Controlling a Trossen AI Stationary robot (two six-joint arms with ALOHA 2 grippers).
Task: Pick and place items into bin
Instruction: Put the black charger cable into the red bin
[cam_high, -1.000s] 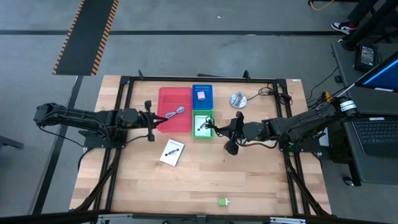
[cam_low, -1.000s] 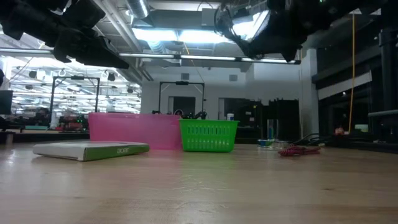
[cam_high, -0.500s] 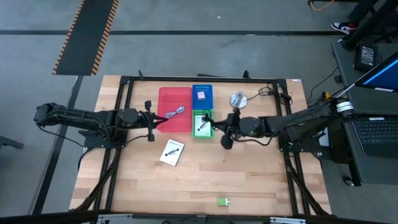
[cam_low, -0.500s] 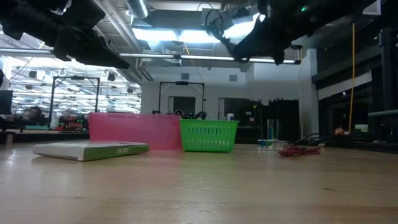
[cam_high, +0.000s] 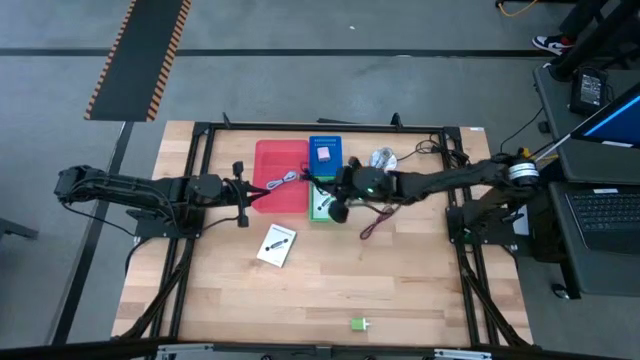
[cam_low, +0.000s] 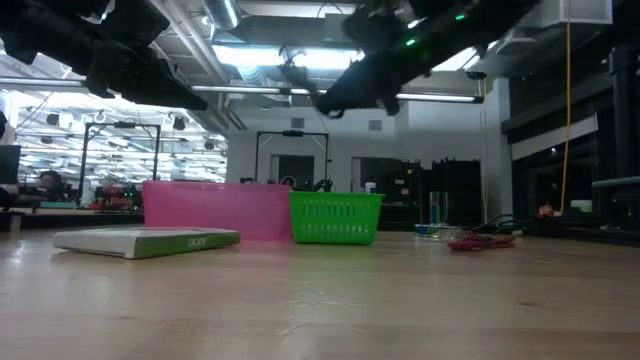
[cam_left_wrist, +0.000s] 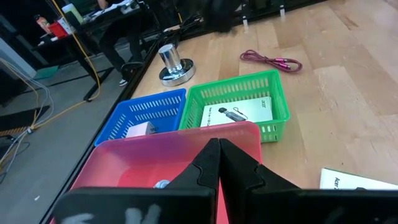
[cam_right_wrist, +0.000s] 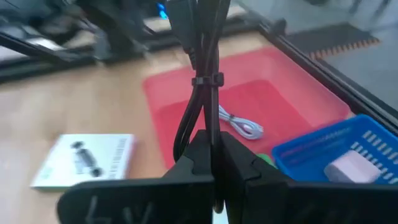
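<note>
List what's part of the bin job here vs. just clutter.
Job:
- black cable, held in the right gripper
- white card, dark red cable and green block, loose on the table
- red bin, blue basket, green basket

Lying about:
- silver disc
- laptop beside the table

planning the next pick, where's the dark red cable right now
In the high view the dark red cable lies on the bare table right of the green basket, below the right arm and the round silver disc.
</note>
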